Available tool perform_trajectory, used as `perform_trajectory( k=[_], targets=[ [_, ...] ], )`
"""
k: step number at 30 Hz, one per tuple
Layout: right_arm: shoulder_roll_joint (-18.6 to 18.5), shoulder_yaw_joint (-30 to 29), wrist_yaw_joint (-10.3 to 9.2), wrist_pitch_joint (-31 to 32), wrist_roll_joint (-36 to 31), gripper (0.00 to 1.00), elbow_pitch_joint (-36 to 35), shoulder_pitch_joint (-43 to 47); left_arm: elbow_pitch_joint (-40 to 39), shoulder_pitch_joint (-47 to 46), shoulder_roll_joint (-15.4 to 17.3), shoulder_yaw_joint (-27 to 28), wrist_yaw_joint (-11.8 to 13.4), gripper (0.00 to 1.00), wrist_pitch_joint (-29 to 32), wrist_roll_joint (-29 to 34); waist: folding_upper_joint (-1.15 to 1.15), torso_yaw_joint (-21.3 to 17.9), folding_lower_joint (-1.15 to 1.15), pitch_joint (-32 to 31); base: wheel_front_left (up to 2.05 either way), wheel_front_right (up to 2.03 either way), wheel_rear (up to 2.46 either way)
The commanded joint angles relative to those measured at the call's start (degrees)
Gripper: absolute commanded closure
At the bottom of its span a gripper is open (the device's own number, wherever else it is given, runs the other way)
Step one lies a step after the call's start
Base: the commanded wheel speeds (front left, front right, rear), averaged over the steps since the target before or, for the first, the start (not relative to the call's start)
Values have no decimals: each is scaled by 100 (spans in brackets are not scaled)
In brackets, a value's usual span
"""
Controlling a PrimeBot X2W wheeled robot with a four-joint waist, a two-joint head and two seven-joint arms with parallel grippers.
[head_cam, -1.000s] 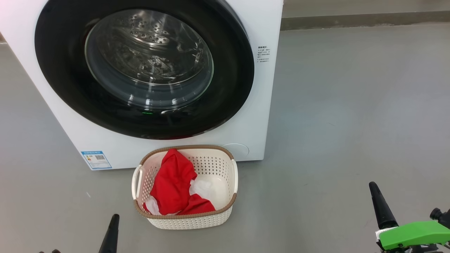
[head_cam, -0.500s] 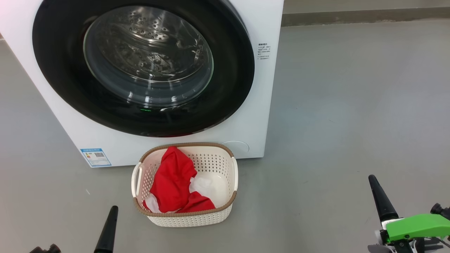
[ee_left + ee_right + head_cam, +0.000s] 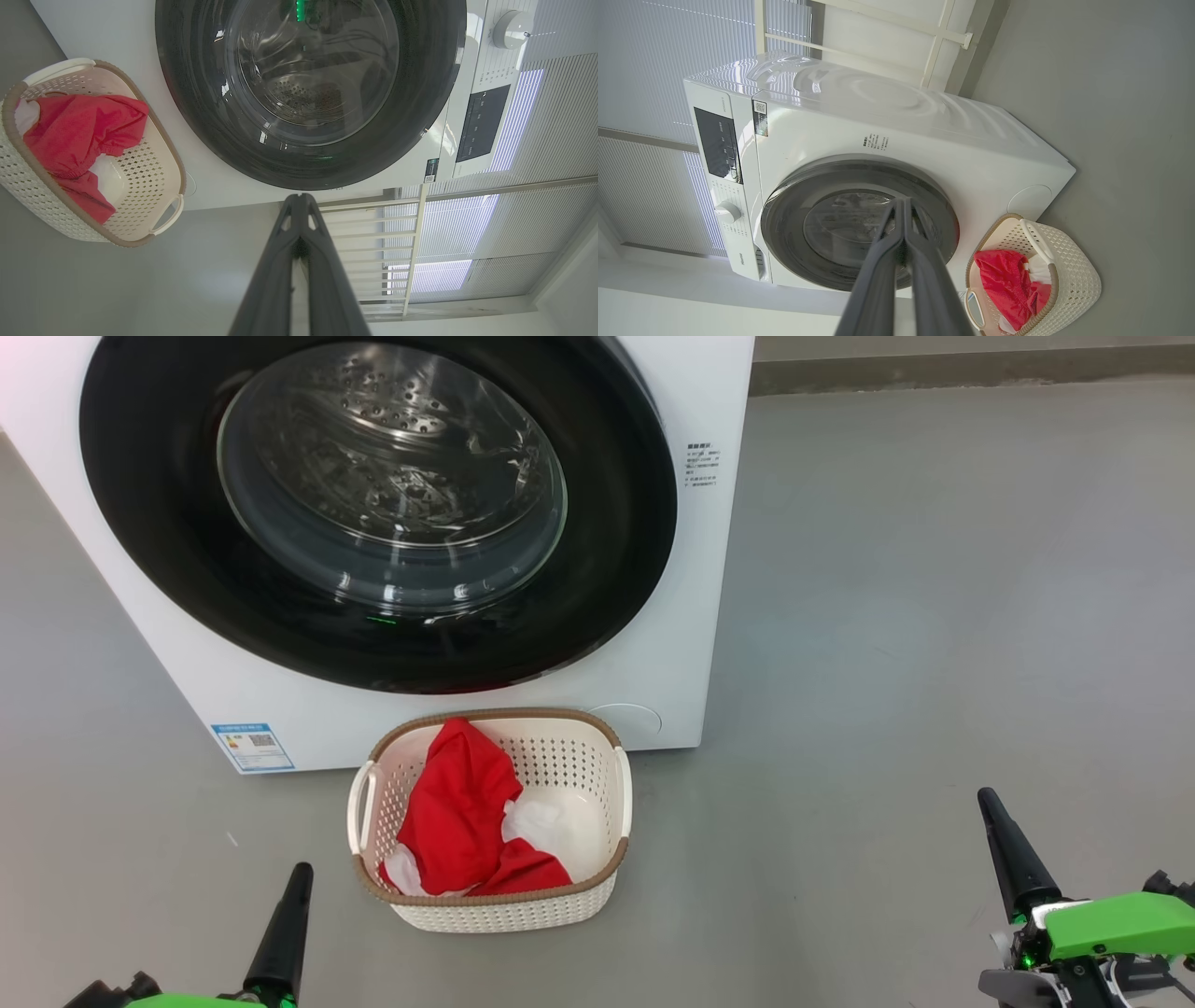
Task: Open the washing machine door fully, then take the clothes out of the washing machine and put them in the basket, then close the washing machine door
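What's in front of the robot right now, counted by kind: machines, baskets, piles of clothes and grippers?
washing machine: 1
basket: 1
pile of red clothes: 1, lying in the basket
Grippers: 2, the left gripper and the right gripper, both shut
Total: 5

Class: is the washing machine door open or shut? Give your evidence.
Shut. The washing machine door lies flat against the washing machine front, and the drum shows through its glass.
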Motion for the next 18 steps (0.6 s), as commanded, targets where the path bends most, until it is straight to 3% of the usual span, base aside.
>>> perform_trajectory(
  k=[1,10,18],
  targets=[
    [-92,71,-3,54,219,100,-126,-326,-108,-268,85,204,-38,100,67,-207,0,1,0,8,0,0,0],
    [-105,59,-4,191,749,100,-93,-421,-74,-376,89,244,-41,100,198,-726,0,2,0,45,0,0,0],
    [-105,59,-4,191,749,100,-93,-421,-74,-376,89,243,-41,100,198,-727,0,2,0,45,0,0,0]
  ],
)
